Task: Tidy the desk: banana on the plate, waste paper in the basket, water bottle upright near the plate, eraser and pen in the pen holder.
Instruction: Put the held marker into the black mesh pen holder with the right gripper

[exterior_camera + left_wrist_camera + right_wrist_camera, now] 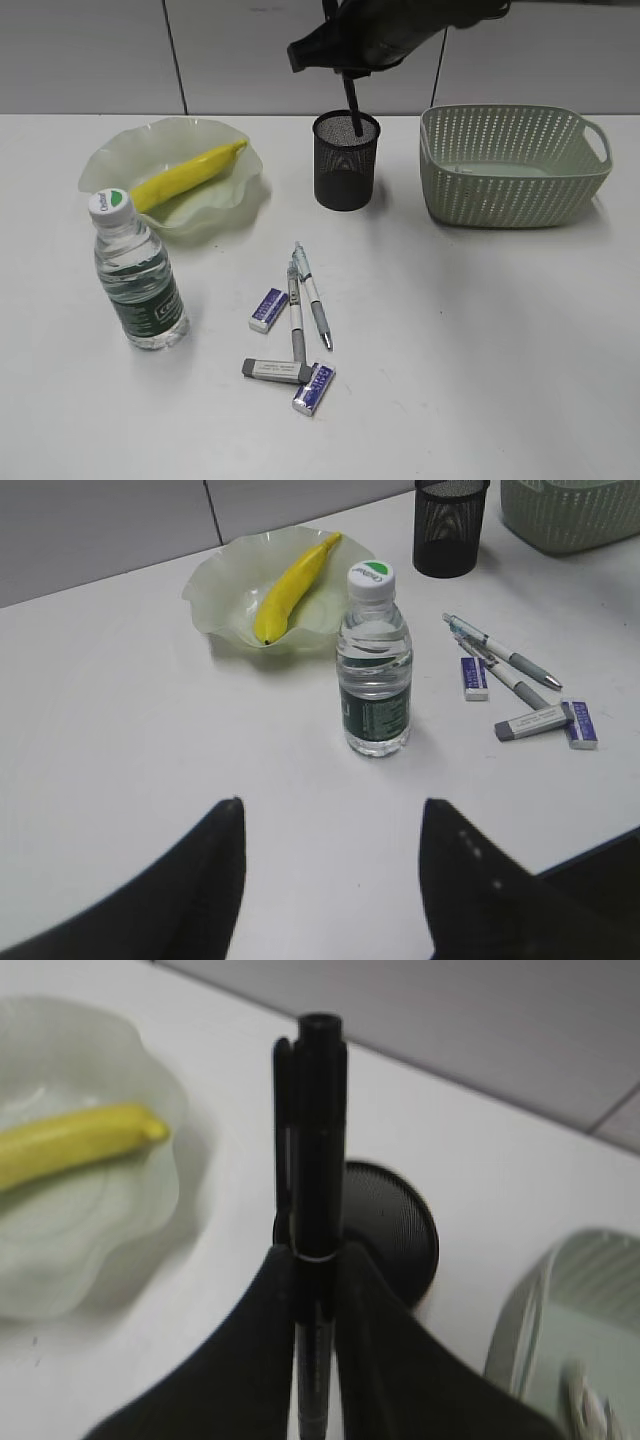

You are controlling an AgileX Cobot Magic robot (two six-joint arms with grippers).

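Observation:
My right gripper [350, 68] is shut on a black pen [352, 105] and holds it upright over the black mesh pen holder [345, 160], its lower end inside the rim. In the right wrist view the pen [315, 1140] stands between the jaws [317, 1260], above the holder [395, 1230]. The banana [190, 172] lies on the pale green plate [120, 150]. The water bottle [135, 275] stands upright in front of the plate. Two pens [305, 295] and three erasers [268, 309] lie mid-table. My left gripper [330, 815] is open and empty, near the front edge.
A pale green basket [515, 165] stands at the back right, with something pale lying inside. A grey eraser [276, 371] and a purple one [314, 388] lie close together near the pens. A wall rises behind the table.

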